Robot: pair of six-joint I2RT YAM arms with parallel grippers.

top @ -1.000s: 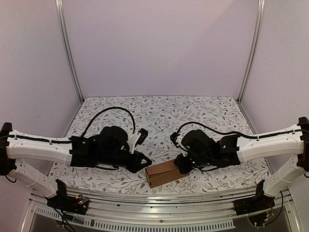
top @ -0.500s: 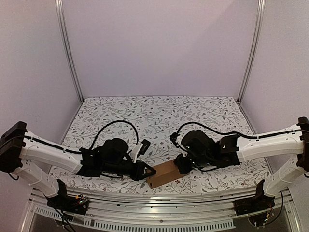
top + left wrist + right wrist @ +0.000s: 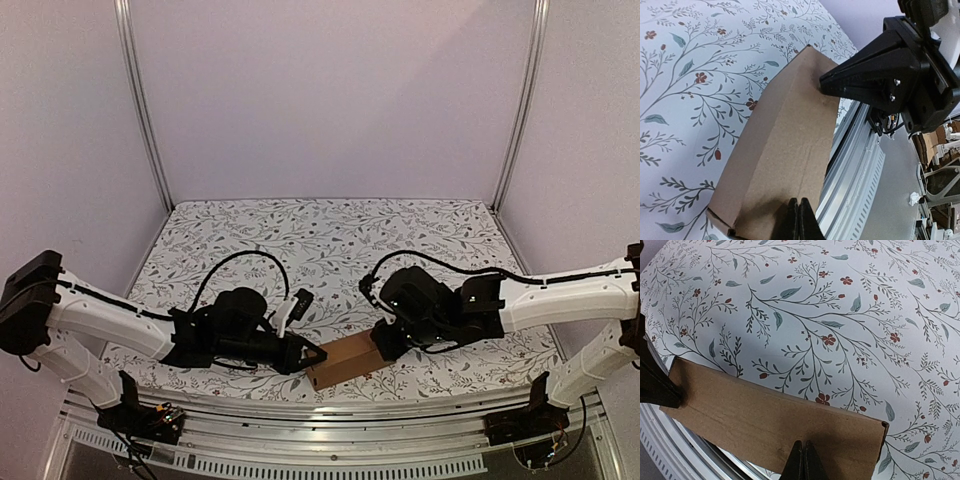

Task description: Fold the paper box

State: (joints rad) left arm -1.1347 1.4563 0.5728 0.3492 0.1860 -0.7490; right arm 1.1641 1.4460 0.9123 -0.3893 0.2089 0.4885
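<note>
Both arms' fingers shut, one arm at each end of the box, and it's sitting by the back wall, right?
No: the paper box lies at the near edge of the table, beside the metal rail; the top external view shows it. The rest holds.

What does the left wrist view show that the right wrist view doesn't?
Left wrist only: the right gripper, shut, tip against the paper box. Right wrist only: the left gripper at the box's other end. Both: the brown box on floral cloth, with each camera's own shut fingers at the picture's bottom edge.
</note>
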